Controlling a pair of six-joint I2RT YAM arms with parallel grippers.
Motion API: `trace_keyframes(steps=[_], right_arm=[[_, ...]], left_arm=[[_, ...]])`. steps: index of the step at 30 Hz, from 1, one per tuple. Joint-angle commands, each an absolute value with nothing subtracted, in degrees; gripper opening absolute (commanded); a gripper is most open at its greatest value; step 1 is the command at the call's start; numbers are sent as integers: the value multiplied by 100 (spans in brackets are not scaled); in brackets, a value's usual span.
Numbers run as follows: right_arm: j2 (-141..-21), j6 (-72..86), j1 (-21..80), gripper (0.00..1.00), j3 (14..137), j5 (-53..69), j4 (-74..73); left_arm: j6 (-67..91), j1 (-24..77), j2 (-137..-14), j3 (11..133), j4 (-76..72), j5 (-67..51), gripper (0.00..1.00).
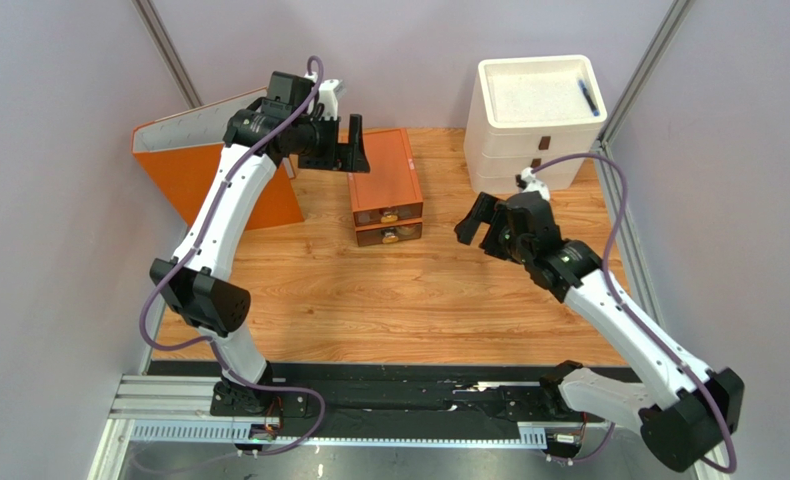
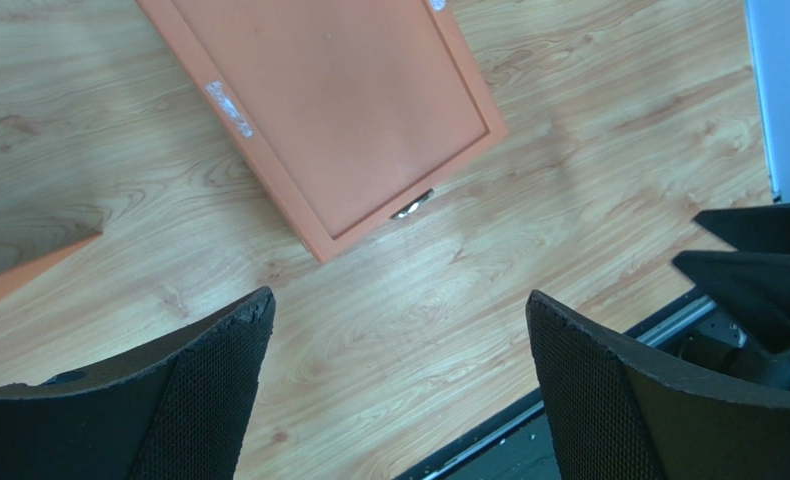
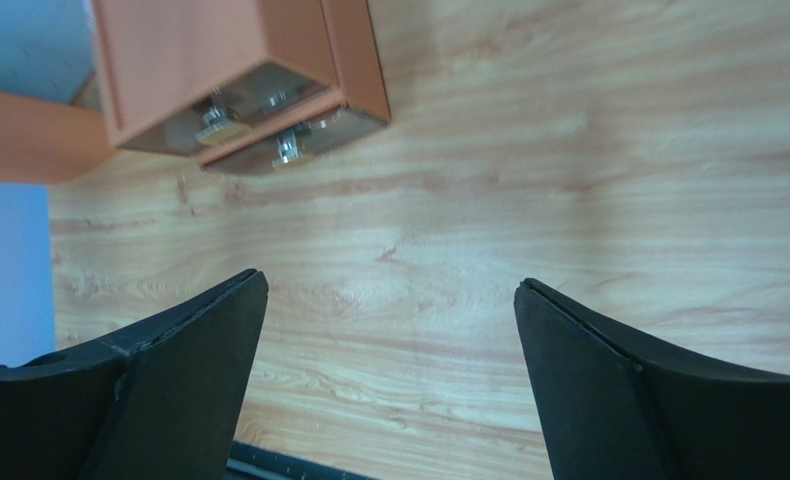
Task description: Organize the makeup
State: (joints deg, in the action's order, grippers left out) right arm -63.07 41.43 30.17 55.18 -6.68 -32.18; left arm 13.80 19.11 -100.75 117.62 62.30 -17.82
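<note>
Black textured fingers (image 2: 209,390) of the left gripper (image 2: 399,315) fill bottom of left wrist view, spread wide, nothing between them, bare light wood-grain tabletop (image 2: 439,290) below. Small orange two-drawer chest (image 2: 349,110) sits upper centre of that view, flat top facing camera, one metal knob peeking from its lower edge.

Right gripper (image 3: 389,290) same story: smooth black fingers (image 3: 659,400) far apart, holding nothing, over bare wood. Orange chest in upper left of right wrist frame, its two clear drawer fronts each with a small metal knob; both drawers look closed, contents too blurred to read.

Top view: left gripper hangs at upper centre-left, just beside the chest's left rear corner, not touching. Right gripper centre-right, near the chest's front right, apart from it. Orange slanted panel with pale top edge (image 1: 219,165) upper left. White stacked plastic drawer unit (image 1: 532,120) upper right, a black pen (image 1: 589,97) lying on its recessed top.

Makeup cannot be made out in any view; cannot tell whether it is inside the drawers.
</note>
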Motion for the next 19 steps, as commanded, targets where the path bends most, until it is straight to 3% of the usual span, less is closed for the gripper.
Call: trace_keyframes(steps=[1, 19], right_arm=[[-5696, 3341, 2997, 100, 5950, -1757, -3498], [-5344, 3305, 2997, 100, 6038, -2048, -3806]], left_arm=[[1547, 1907, -9660, 11408, 5687, -1969, 99], [1643, 1907, -8701, 10661, 4755, -2250, 99]])
